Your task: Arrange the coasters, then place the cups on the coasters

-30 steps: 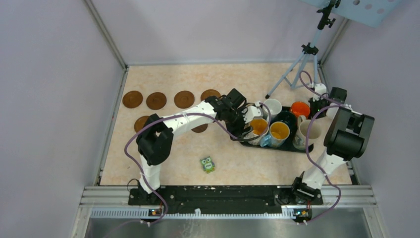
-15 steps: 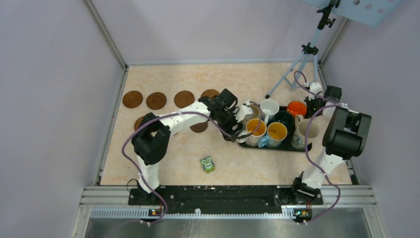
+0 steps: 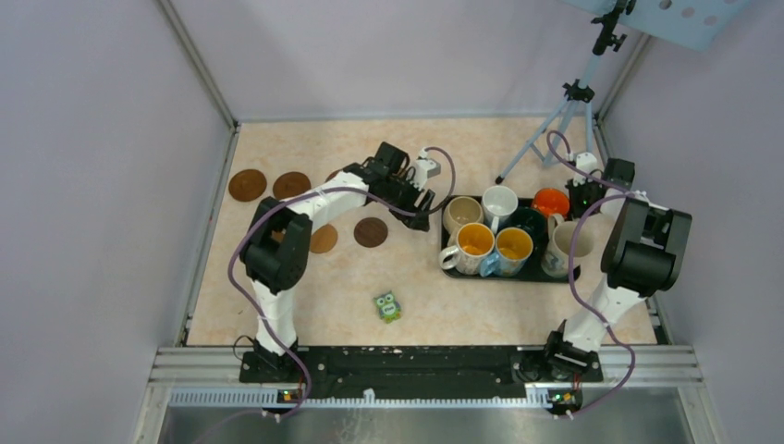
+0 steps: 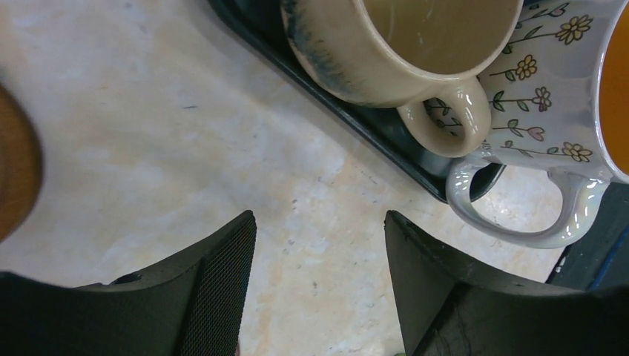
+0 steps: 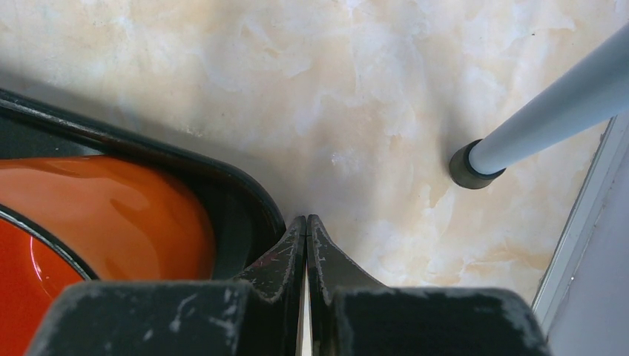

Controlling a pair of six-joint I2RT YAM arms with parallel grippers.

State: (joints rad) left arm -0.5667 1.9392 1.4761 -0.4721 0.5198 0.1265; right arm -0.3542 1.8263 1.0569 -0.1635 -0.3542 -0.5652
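Wide marbled surface (image 3: 407,277), and the black tray (image 4: 256,18) is our landmark: all seven cups (image 3: 474,242) sit packed inside it, none on a coaster yet. Left of the tray, four coasters (image 3: 371,231) show plainly; the left arm (image 3: 324,199) may hide more. Left gripper (image 4: 319,222) hangs spread and empty off the tray's left edge. Right gripper (image 5: 306,222) is pressed together at its far right corner.

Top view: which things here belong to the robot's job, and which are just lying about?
Job: coasters; cups.
Lying about: green owl figure; tripod; black tray under the cups.
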